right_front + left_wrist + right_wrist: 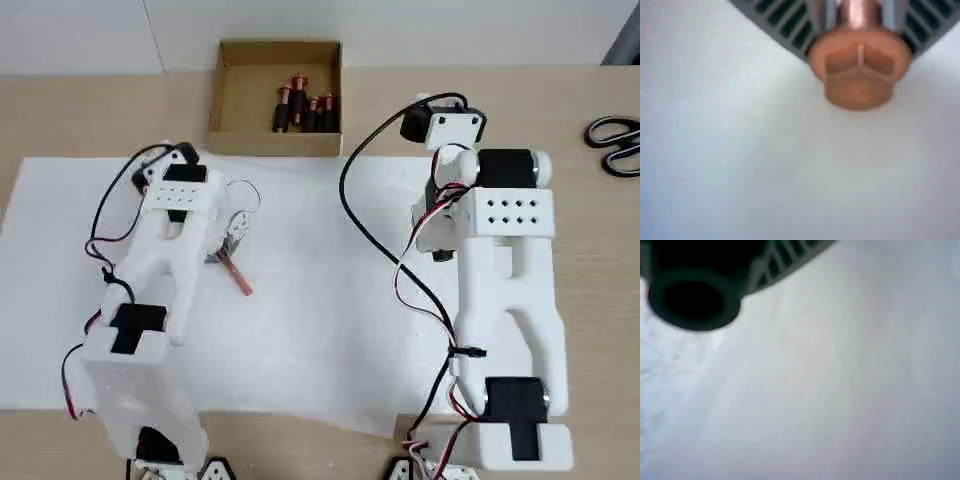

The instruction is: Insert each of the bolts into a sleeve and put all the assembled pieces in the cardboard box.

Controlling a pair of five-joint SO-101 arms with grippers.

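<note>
Now, left fingers point(780, 17) clamped on copper bolt point(857, 75), right fingers point(782, 262) clamped on black sleeve point(692, 300)

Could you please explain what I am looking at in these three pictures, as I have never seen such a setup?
These are two small white robot arms at a table. The high view looks down from a fixed camera. The other two pictures come from cameras on the arms' wrists. The left gripper holds a copper bolt, whose hexagonal head is close to the left wrist camera. The right gripper holds a black sleeve, a short tube. A white sheet covers part of the wooden table. The cardboard box holds several assembled pieces. Scissors lie on the bare wood near the right arm.
</note>
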